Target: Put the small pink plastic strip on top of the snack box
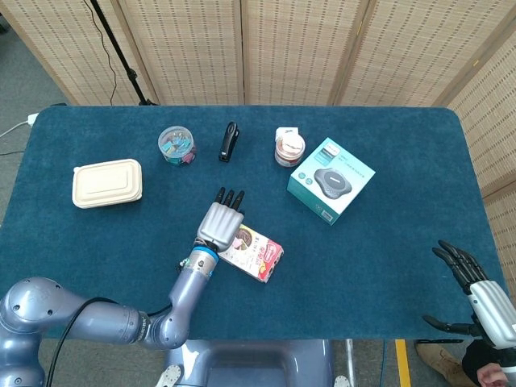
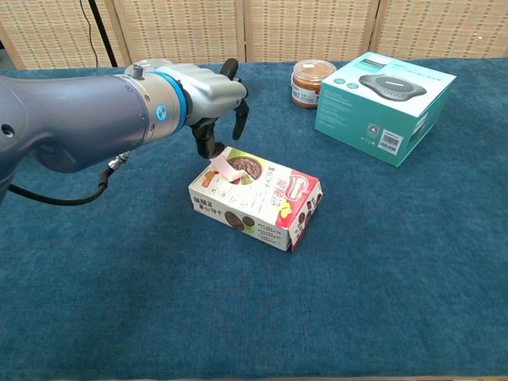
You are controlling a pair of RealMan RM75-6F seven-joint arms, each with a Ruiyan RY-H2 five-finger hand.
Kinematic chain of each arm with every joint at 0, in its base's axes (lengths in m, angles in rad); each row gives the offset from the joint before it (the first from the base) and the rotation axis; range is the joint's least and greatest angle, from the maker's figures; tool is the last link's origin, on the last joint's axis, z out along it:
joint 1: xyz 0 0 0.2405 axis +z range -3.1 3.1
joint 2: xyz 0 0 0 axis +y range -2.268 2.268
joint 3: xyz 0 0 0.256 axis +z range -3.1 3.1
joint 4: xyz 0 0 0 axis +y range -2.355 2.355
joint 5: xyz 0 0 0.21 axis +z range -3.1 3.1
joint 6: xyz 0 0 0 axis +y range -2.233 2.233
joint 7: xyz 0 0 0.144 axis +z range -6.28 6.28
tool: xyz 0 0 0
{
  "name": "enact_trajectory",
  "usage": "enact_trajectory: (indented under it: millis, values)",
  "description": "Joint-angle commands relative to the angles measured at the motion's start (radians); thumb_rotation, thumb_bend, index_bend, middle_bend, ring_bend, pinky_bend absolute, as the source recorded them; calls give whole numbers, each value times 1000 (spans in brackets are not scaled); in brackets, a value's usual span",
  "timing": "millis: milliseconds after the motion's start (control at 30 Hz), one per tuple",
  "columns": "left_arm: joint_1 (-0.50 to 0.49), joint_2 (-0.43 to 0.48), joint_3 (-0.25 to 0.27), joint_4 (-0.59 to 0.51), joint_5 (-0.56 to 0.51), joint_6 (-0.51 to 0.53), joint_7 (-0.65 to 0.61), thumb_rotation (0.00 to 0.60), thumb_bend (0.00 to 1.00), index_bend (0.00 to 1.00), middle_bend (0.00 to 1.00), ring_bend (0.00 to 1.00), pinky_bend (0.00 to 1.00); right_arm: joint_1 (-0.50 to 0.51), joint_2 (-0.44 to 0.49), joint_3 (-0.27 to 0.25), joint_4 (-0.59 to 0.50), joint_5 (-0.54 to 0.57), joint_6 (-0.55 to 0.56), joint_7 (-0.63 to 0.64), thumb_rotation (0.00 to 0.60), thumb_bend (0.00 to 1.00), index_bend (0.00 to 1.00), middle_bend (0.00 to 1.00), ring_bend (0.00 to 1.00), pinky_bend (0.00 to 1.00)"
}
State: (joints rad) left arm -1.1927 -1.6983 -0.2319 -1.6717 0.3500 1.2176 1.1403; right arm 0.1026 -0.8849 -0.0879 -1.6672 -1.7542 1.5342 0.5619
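The snack box [image 2: 262, 202] lies flat near the table's middle, also visible as the snack box [image 1: 256, 251] in the head view. The small pink strip [image 2: 225, 168] lies on the box's top at its left end, slightly curled. My left hand [image 2: 208, 94] hovers just above that end, its fingers spread apart; the thumb tip is close to the strip's upper end and the other fingers are raised off it. In the head view the left hand [image 1: 222, 222] partly hides the strip. My right hand [image 1: 477, 293] hangs over the table's near right corner, fingers spread, holding nothing.
A teal boxed device [image 1: 330, 179] sits right of centre, with a jar [image 1: 289, 147] beside it. Along the far side lie a black stapler [image 1: 229, 141] and a clear tub of clips [image 1: 176, 145]. A beige lidded container [image 1: 107, 182] sits at the left.
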Motion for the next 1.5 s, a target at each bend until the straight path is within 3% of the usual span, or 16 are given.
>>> enact_trajectory:
  millis: [33, 167, 300, 367, 600, 900, 933, 1033, 1200, 1267, 1400, 1500]
  values:
    - [11, 23, -12, -25, 28, 4, -36, 600, 451, 207, 0, 0, 0, 1, -1, 0, 2, 1, -2, 1, 600, 0, 0, 0, 0, 0]
    - [48, 91, -22, -98, 88, 26, -102, 600, 349, 14, 0, 0, 0, 4, -4, 2, 4, 10, -12, 0, 600, 0, 0, 0, 0, 0]
    - [113, 202, -6, -183, 168, 42, -184, 600, 129, 0, 0, 0, 0, 10, -11, 4, 1, 15, -28, -21, 600, 0, 0, 0, 0, 0]
    - [157, 267, 13, -218, 224, 39, -242, 600, 84, 0, 0, 0, 0, 13, -16, 5, -5, 17, -39, -41, 600, 0, 0, 0, 0, 0]
    - [331, 473, 83, -249, 434, 11, -519, 600, 68, 0, 0, 0, 0, 34, -36, 17, -39, 39, -97, -175, 600, 0, 0, 0, 0, 0]
    - [596, 698, 196, -260, 690, 41, -922, 600, 68, 0, 0, 0, 0, 93, -68, 30, -68, 60, -231, -452, 600, 24, 0, 0, 0, 0]
    - [631, 722, 214, -265, 701, 46, -964, 600, 68, 0, 0, 0, 0, 104, -68, 32, -80, 52, -245, -487, 600, 51, 0, 0, 0, 0]
    - [699, 759, 248, -260, 734, 61, -1034, 600, 68, 0, 0, 0, 0, 128, -68, 43, -112, 45, -276, -589, 600, 277, 0, 0, 0, 0]
    - [789, 783, 278, -243, 796, 94, -1134, 600, 68, 0, 0, 0, 0, 170, -92, 58, -169, 33, -333, -720, 600, 814, 1, 0, 0, 0]
    - [822, 789, 283, -236, 822, 114, -1173, 600, 68, 0, 0, 0, 0, 189, -112, 67, -188, 25, -353, -767, 600, 950, 20, 0, 0, 0]
    - [873, 798, 283, -226, 866, 148, -1239, 600, 68, 0, 0, 0, 0, 226, -147, 89, -232, 31, -393, -846, 600, 1000, 115, 0, 0, 0]
    - [896, 808, 281, -224, 888, 154, -1267, 600, 68, 0, 0, 0, 0, 262, -162, 112, -289, 67, -449, -917, 600, 1000, 121, 0, 0, 0]
